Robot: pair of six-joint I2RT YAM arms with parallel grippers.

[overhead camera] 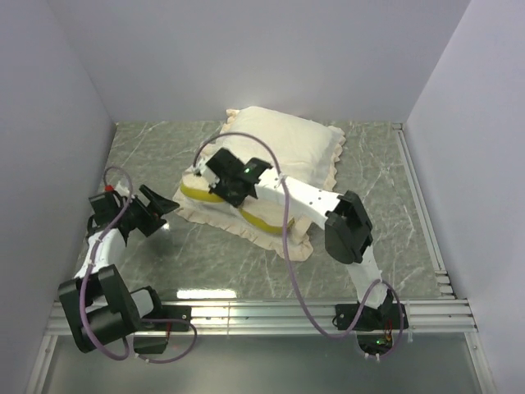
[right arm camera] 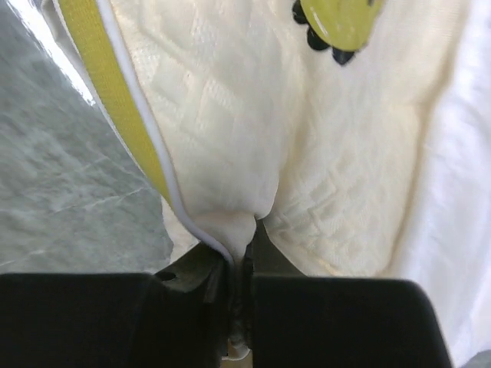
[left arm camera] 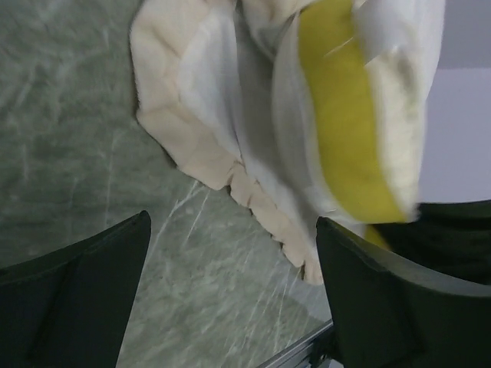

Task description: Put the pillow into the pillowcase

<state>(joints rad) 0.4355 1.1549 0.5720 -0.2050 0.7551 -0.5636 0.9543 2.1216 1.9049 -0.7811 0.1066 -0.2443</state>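
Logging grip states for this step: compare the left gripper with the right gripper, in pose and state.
The left gripper is open and holds nothing; the right gripper is shut, pinching a fold of the pillow beside its yellow edge band. The left gripper hangs over the bare table next to the pillowcase and its ruffled trim; the right gripper sits on the pillow itself. Both have black fingers.

Grey-green marbled table (overhead camera: 205, 264), white walls (overhead camera: 262, 49), metal rail (overhead camera: 262, 313).
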